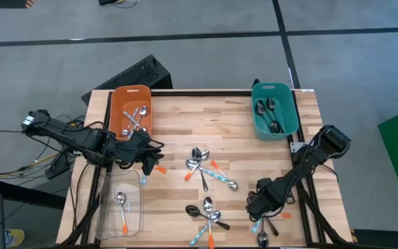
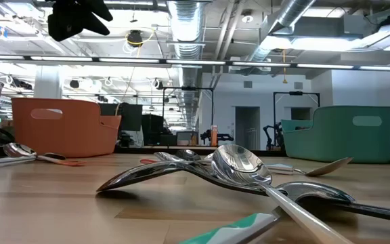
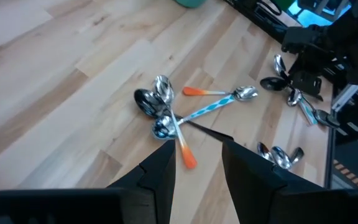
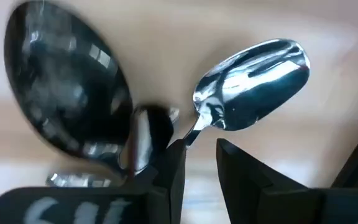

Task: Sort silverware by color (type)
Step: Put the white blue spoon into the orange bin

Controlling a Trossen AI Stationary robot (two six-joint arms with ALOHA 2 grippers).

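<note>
Spoons lie in loose piles on the wooden table: a middle pile with silver, orange-handled and light-blue-handled ones, also in the left wrist view, and a near pile. My left gripper hovers open above the table beside the orange bin. My right gripper is low over a small pile at the near right. It is open by a narrow gap. A shiny silver spoon has its neck running in between the fingertips, and a dark spoon lies beside it. My right gripper comes down on the silver spoon from above, its fingers standing either side of the spoon's neck just below the bowl. The neck passes behind one fingertip. Whether the fingers touch it, I cannot tell. The spoon lies flat on the table.
The orange bin holds silver spoons. A teal bin at the far right holds dark spoons. A clear tray at the near left holds an orange-handled spoon. Bare wood lies between the bins and along the far edge.
</note>
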